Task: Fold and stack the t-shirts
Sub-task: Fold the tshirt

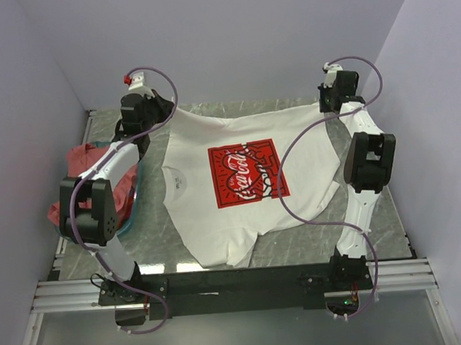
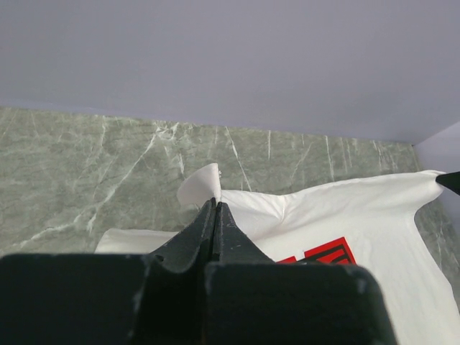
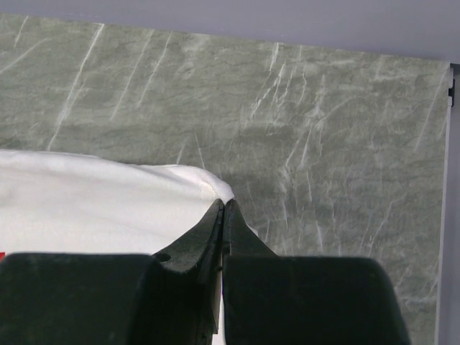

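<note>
The white t-shirt point(image 1: 217, 212) with the red square Coca-Cola print point(image 1: 247, 174) lies spread over the table, its far edge stretched between both grippers. My left gripper point(image 1: 167, 108) is shut on the shirt's far left corner; in the left wrist view point(image 2: 215, 203) cloth point(image 2: 345, 215) pokes out past the tips. My right gripper point(image 1: 325, 104) is shut on the far right corner, and the cloth edge point(image 3: 108, 201) also shows at its tips point(image 3: 224, 203) in the right wrist view. The salmon-red t-shirt point(image 1: 87, 164) lies crumpled in the basket at the left.
A teal plastic basket point(image 1: 136, 200) holds the red shirt at the table's left edge, under my left arm. The table top is green marble point(image 1: 311, 242). Lilac walls close the back and both sides. A metal rail point(image 1: 236, 284) runs along the near edge.
</note>
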Tool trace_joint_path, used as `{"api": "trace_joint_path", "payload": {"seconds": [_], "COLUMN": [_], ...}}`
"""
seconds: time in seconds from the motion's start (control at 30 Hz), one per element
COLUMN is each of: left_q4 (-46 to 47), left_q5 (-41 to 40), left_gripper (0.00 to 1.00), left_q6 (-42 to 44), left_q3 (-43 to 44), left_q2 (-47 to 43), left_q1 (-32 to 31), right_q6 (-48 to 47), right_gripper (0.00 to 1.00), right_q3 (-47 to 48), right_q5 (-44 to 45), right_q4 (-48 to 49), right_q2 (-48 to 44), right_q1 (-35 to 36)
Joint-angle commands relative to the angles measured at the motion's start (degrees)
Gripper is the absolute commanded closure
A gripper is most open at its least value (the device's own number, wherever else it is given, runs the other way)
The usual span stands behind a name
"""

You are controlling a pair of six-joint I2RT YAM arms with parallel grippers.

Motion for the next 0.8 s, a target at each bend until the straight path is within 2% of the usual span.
{"api": "trace_joint_path", "payload": {"seconds": [0.0,0.53,0.77], "left_q4": [2.9,2.9,2.2], "left_q5": [1.4,2.9,3.1], "left_gripper": [1.00,1.00,1.00], "left_q6": [-0.6,-1.9,-1.5], "left_q3": [-0.7,-3.3,-3.8], "left_q2": [-3.7,-5.6,-6.4], "left_q1": [0.2,-0.2,-0.9], "right_q6": [0.5,-0.1,-5.7], "right_gripper": [1.00,1.00,1.00], "right_q3": [2.4,2.0,-2.1], "right_q5": [1.1,1.6,0.8], "right_q4": [0.4,0.4,4.2], "right_q2": [0.1,0.0,-1.3], "right_q1": [-0.4,-0.4,-0.2]}}
